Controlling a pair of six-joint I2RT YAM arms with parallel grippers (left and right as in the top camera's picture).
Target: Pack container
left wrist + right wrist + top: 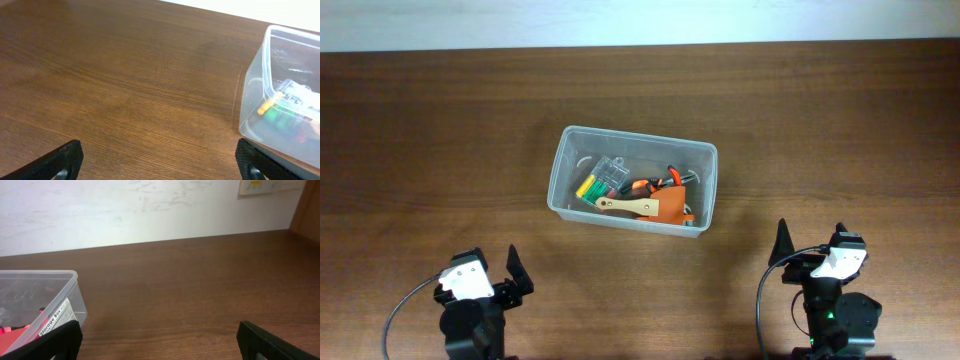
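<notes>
The container (pixel 564 150), a large clear plastic tub with a rim, stands in the middle of the table. It holds a small clear case of yellow, green and red screwdrivers (pixel 603 180), orange-handled pliers (pixel 658 183) and an orange tool with a pale handle (pixel 645 207). The tub shows at the right of the left wrist view (pixel 252 97) and at the lower left of the right wrist view (pixel 60 287). My left gripper (pixel 492 270) (pixel 159 161) is open and empty near the front left edge. My right gripper (pixel 812 243) (pixel 160 341) is open and empty at the front right.
The wooden table (pixel 430 130) has a white wall (pixel 150 210) behind its far edge. A pale wall plate (pixel 265 186) sits on that wall at the upper right. Black cables (pixel 402 305) run from both grippers at the front edge.
</notes>
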